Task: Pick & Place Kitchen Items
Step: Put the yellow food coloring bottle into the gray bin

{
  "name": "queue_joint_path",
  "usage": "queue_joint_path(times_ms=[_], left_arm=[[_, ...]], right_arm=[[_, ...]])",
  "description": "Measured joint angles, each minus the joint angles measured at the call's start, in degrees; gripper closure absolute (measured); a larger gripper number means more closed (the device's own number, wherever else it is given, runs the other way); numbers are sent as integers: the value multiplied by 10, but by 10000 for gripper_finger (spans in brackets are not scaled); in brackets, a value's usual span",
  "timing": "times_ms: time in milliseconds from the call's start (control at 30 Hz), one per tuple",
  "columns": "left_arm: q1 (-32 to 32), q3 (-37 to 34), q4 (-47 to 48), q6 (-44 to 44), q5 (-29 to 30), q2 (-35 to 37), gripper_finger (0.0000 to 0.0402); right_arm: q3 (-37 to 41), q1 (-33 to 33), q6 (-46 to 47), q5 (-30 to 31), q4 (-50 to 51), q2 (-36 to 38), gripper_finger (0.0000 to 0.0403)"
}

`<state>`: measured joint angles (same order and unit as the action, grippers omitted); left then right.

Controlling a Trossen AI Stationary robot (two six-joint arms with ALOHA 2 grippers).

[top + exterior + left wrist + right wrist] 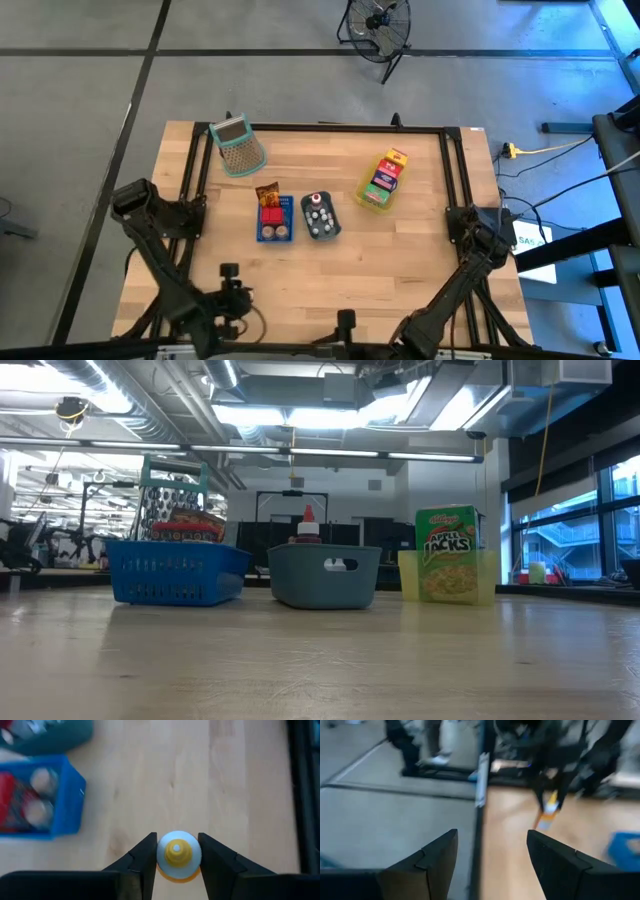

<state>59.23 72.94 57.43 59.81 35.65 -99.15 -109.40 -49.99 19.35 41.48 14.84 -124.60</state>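
The left pincer [178, 857] grips a small yellow-capped white bottle [178, 854] near the pale wooden bench's [400, 250] front left edge, near the blue plastic tray [62, 802]. The right pincer [492, 852] moves, part open, at the middle of the bench's front edge.

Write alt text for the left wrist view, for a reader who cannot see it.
The left gripper holds a small bottle with a yellow nozzle cap between its dark jaws, above a light wooden table. Farther off is a blue tray of small items, with a grey-blue tray beside it.
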Motion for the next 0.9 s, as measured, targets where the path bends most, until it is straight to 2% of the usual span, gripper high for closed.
queue_joint_path(times_ms=[167, 433, 567, 667, 767, 833, 900], left_arm=[[-65, 42, 1, -92, 6, 0, 283], [-151, 138, 2, -200, 53, 0, 284], [-194, 182, 2, -281, 39, 0, 283], [-237, 201, 2, -331, 22, 0, 282], [-284, 212, 2, -383, 2, 0, 284], [-316, 215, 2, -420, -11, 0, 284], [-347, 215, 2, -450, -25, 3, 284]], right_arm=[[0, -29, -86, 144, -25, 0, 163], [0, -84, -299, 476, -24, 0, 163], [0, -99, -437, 482, -19, 6, 162], [0, -99, -447, 484, 17, 26, 162], [0, -98, -383, 485, 106, 62, 162], [0, -98, -281, 486, 208, 91, 162], [0, -98, -142, 483, 350, 121, 162]])
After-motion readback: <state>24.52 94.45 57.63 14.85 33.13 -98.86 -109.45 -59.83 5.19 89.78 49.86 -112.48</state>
